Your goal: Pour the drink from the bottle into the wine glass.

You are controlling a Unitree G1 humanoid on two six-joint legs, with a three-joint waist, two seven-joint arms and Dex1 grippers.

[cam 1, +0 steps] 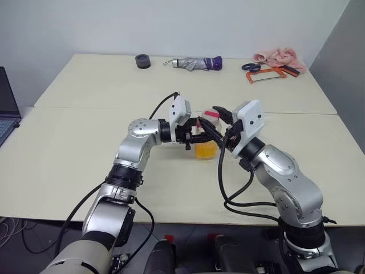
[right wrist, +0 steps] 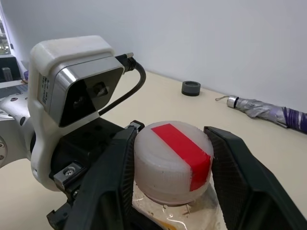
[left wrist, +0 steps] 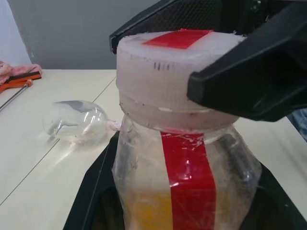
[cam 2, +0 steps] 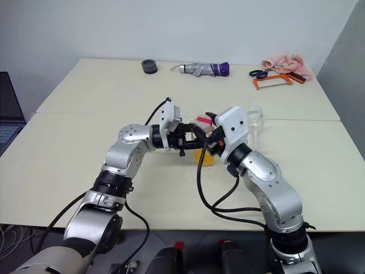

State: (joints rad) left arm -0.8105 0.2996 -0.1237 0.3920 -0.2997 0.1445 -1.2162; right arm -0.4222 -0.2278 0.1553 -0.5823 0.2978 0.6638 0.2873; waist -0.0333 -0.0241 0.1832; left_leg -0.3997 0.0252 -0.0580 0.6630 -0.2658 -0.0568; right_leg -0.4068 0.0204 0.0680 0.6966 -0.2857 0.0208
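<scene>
Small, slim clear plastic bottle (cam 1: 206,140) with a vertical red label strip, standing upright near the middle of the cream table (cam 1: 68,142), clamped round its body by the left gripper (cam 1: 201,137), fingers closed tight against the plastic sides. Translucent orange-yellow drink (cam 1: 205,150) pooled in the bottle's lower part. White cap with a red stripe (right wrist: 172,160) still on top, flanked by the right gripper (right wrist: 172,167), its two black fingers (right wrist: 108,184) drawn in close on either side of the cap and touching or nearly touching it; firm grip or not, cannot tell. Clear stemmed wine glass (cam 2: 255,119) at about two o'clock from the bottle, near but apart, empty. Along the far edge: dark round ring (cam 1: 142,61) at eleven o'clock, folded grey-and-purple umbrella (cam 1: 197,63) at twelve, orange-framed hacksaw (cam 1: 268,74), scissors (cam 1: 251,67) and pink cloth (cam 1: 276,56) at one to two o'clock. Laptop corner (cam 1: 5,111) at nine o'clock.
</scene>
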